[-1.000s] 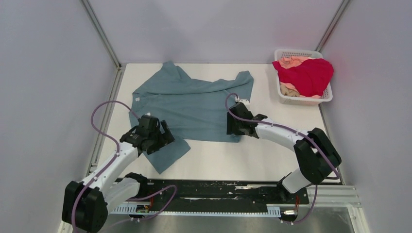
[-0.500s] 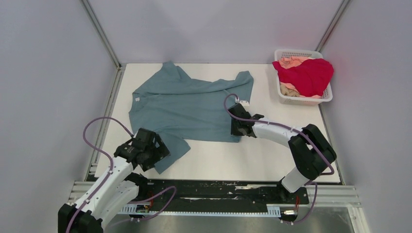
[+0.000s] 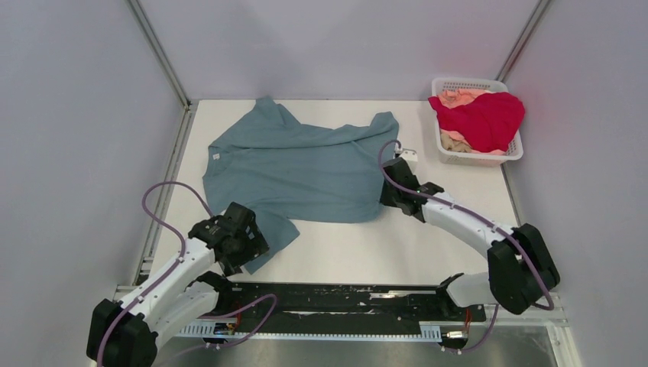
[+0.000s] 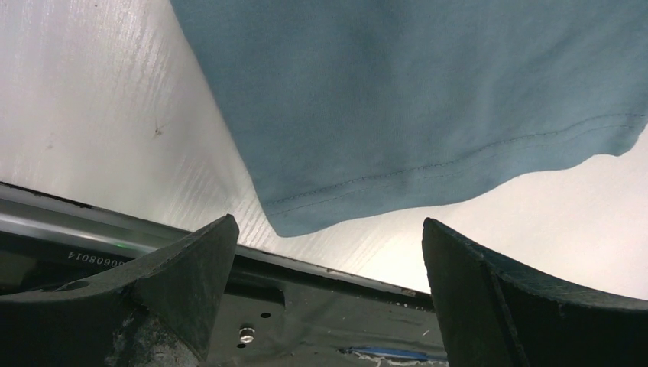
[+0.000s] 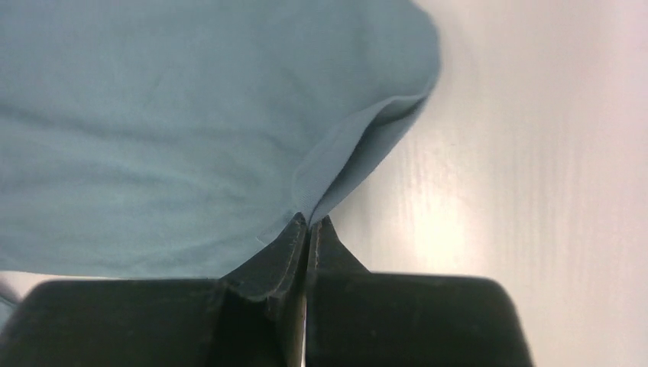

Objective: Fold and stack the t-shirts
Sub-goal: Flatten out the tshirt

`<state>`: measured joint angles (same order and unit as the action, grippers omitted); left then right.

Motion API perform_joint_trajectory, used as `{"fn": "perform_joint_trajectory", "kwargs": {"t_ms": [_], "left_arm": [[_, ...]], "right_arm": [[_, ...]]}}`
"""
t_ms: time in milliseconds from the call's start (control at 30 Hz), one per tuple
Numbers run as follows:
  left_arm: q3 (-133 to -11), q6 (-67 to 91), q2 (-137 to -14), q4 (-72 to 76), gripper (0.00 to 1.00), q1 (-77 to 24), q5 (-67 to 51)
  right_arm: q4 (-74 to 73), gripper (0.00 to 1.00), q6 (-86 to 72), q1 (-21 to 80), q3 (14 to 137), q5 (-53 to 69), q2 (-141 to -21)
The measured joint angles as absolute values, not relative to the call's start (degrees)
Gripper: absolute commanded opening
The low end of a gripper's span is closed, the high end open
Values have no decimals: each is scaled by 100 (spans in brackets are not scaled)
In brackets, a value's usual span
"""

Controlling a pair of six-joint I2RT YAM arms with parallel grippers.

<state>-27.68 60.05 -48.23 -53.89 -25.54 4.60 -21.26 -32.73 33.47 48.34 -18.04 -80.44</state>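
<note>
The teal t-shirt [image 3: 306, 164] lies spread out on the white table, crumpled along its far edge. My right gripper [image 3: 387, 200] is shut on the fabric at its near right edge; the right wrist view shows the pinched fold of the teal t-shirt [image 5: 153, 130] rising from the closed tips of the gripper [image 5: 308, 220]. My left gripper [image 3: 243, 243] stands open over the shirt's near left corner, and in the left wrist view that hem corner of the teal t-shirt [image 4: 428, 99] lies just beyond the wide-apart tips of the gripper [image 4: 328, 223], untouched. The red t-shirt [image 3: 483, 118] and the peach t-shirt [image 3: 457, 98] are heaped in the basket.
The white lattice basket [image 3: 475, 160] stands at the table's far right corner. A black mounting rail [image 3: 344, 294] runs along the near table edge, close under the left gripper. Grey walls and metal posts enclose the table.
My right gripper has closed on the shirt's right edge and lifted it a little. The left arm has drawn back toward the near edge, to the shirt's near left corner, still open.
</note>
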Motion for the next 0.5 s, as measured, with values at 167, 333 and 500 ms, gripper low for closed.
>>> {"fn": "perform_joint_trajectory", "kwargs": {"t_ms": [167, 333, 500], "left_arm": [[-2674, 6034, -4991, -5271, 90, -2580, 523], [-2622, 6027, -5371, -5063, 78, -2580, 613], [-2762, 5983, -5837, -5103, 50, -2580, 762]], "right_arm": [[-2237, 0, -3273, 2840, 4375, -1782, -7349], [-2508, 1, -3245, 2290, 3986, -1743, -6864], [-2657, 2, -3188, 1852, 3710, -1590, -6519]]}}
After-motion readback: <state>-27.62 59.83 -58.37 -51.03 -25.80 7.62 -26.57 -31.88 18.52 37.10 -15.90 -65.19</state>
